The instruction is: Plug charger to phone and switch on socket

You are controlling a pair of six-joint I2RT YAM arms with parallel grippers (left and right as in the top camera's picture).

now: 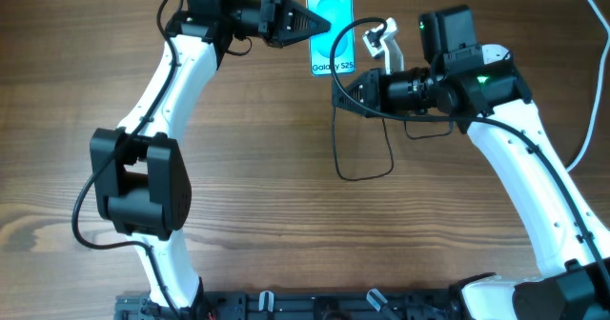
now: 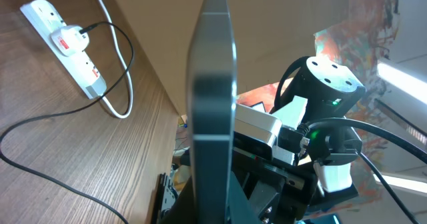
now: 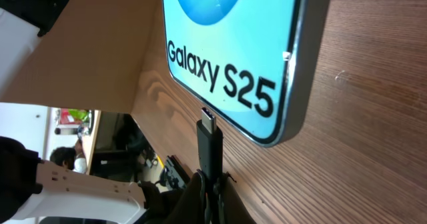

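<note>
The phone (image 1: 331,15) has a cyan screen reading "Galaxy S25" and is at the table's far middle. My left gripper (image 1: 310,23) is shut on its left side. In the left wrist view the phone (image 2: 213,84) stands edge-on in the jaws (image 2: 223,207). My right gripper (image 1: 340,90) is shut on the charger's plug (image 3: 208,134), whose tip sits at the phone's lower edge (image 3: 267,127). I cannot tell if it is inserted. The black cable (image 1: 367,158) loops toward me. The white socket (image 1: 379,40) lies right of the phone; it also shows in the left wrist view (image 2: 63,41).
A white plug with a red mark (image 2: 70,39) sits in the socket, and a white cord (image 2: 119,64) runs from it. More white cord (image 1: 596,63) runs along the right table edge. A black rail (image 1: 315,306) lines the near edge.
</note>
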